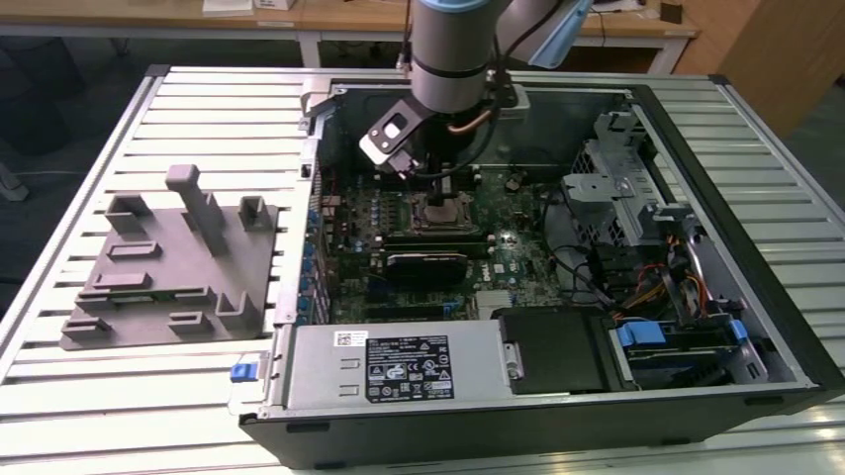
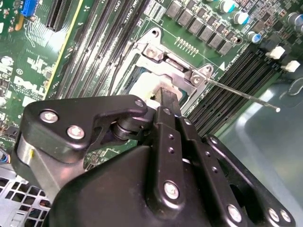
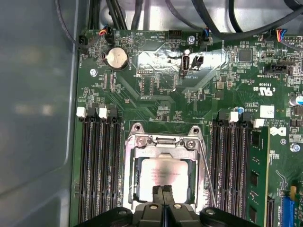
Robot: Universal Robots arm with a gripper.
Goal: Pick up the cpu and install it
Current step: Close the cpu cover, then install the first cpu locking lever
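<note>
We see the cpu [image 3: 161, 170] lying flat inside the socket [image 3: 130, 156] on the green motherboard [image 3: 156, 104], its pale top ringed by the socket's metal frame. The claw [image 3: 162, 191] stands right over the socket with its two fingers pressed together, leaving no gap. Their tips are at one edge of the cpu, but we cannot tell whether they touch its top. In the second wrist view the claw's black body covers much of the socket.

A thin wire lever [image 3: 204, 161] runs along one side of the socket, close to the fingers and angled away from the frame. Rows of dark memory slots [image 3: 97, 165] flank the socket on both sides. Past the socket's hinge end sit a coin battery [image 3: 116, 58] and, farther off, a bundle of black cables [image 3: 227, 23].

In the exterior view the arm [image 1: 449, 49] reaches down into the open computer case [image 1: 528, 435], straight above the socket. A silver power supply [image 1: 396, 366] lies well apart from the socket, against the case's near wall. A grey tray [image 1: 172, 267] with upright posts rests on the slatted bench [image 1: 133, 416] outside the case, far from the socket toward the exterior view's left.
</note>
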